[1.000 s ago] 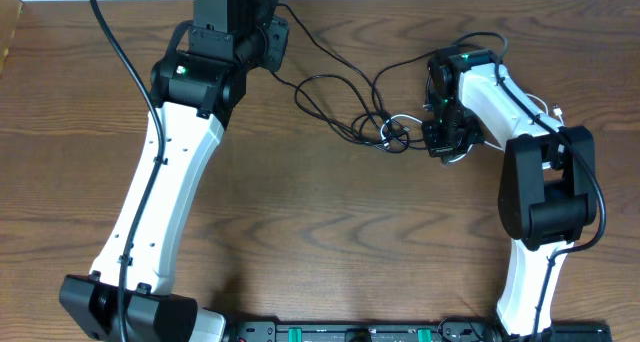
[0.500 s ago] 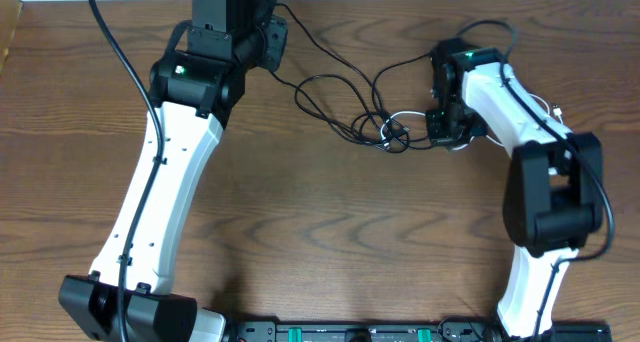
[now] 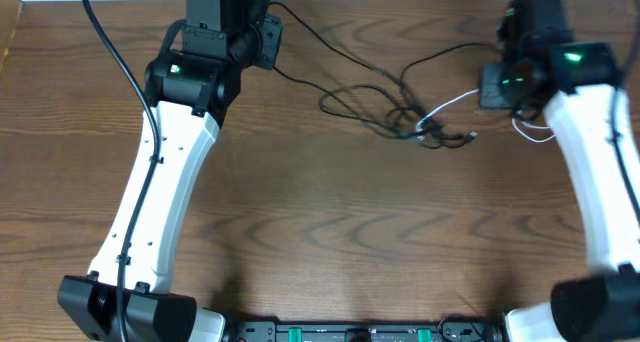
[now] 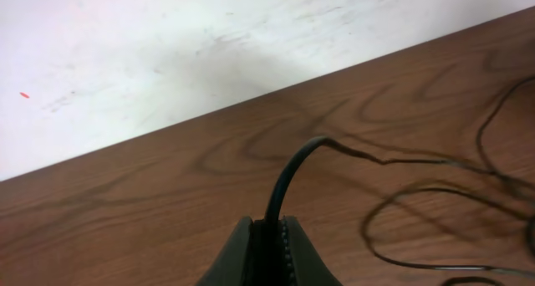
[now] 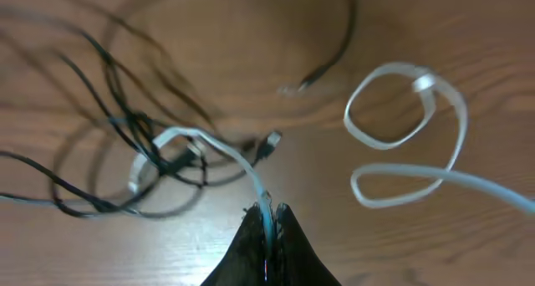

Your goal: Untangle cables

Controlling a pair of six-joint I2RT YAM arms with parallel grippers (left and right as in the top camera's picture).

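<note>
Stretching side to side: cables [image 3: 424, 132]

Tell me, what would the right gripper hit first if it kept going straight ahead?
Likely the small plug lying just ahead of the right gripper, which pinches the white cable; depth is unclear, so perhaps bare table first.

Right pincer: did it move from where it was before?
Yes. The right pincer, shut on the white cable, went right and toward the table's far edge, dragging the black cables along.
</note>
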